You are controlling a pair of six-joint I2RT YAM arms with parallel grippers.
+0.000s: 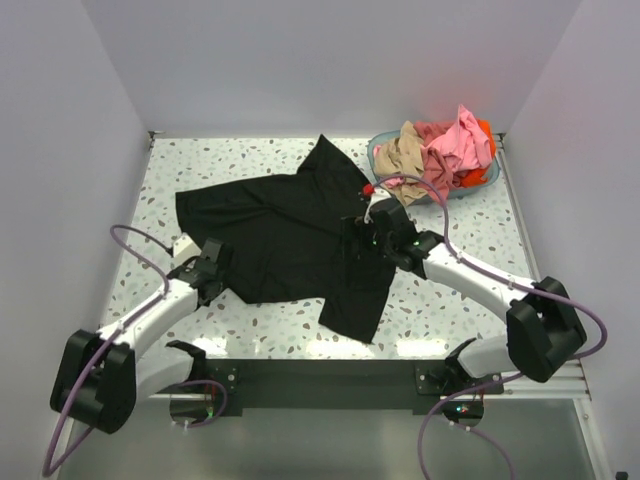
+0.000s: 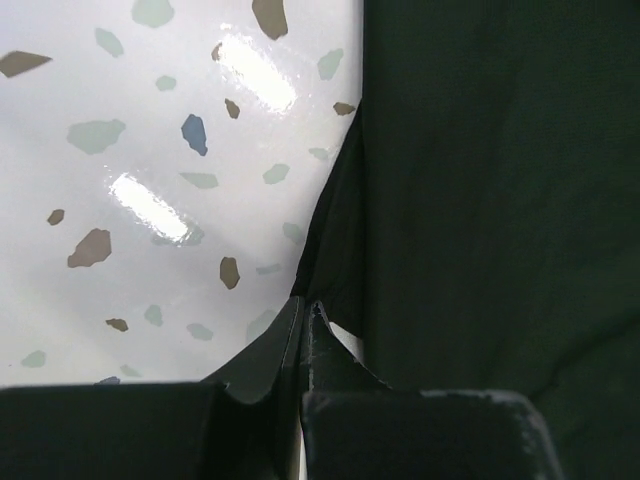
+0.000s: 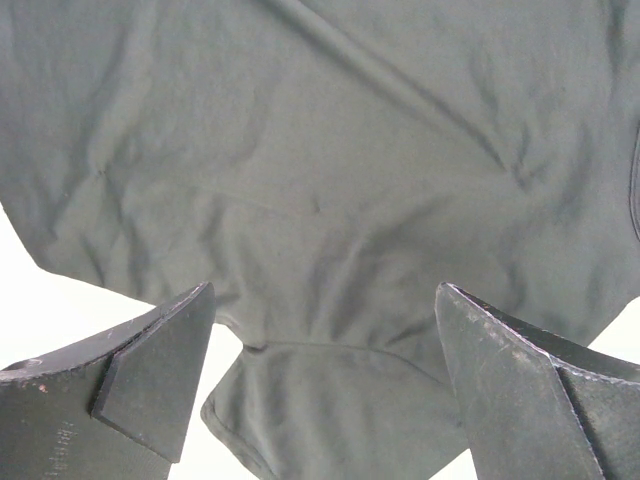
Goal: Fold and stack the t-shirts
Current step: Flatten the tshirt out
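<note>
The large black t-shirt lies spread on the speckled table, one sleeve toward the far side and one toward the near edge. My left gripper is at the shirt's left hem, and in the left wrist view it is shut on the edge of the black cloth. My right gripper hovers open over the shirt's right part. In the right wrist view its jaws stand wide apart above a sleeve seam of the shirt. Pink, tan-beige and orange-red shirts are heaped in the basket.
The teal round basket stands at the far right corner of the table. White walls close in the table on the left, back and right. Bare speckled tabletop shows around the black shirt.
</note>
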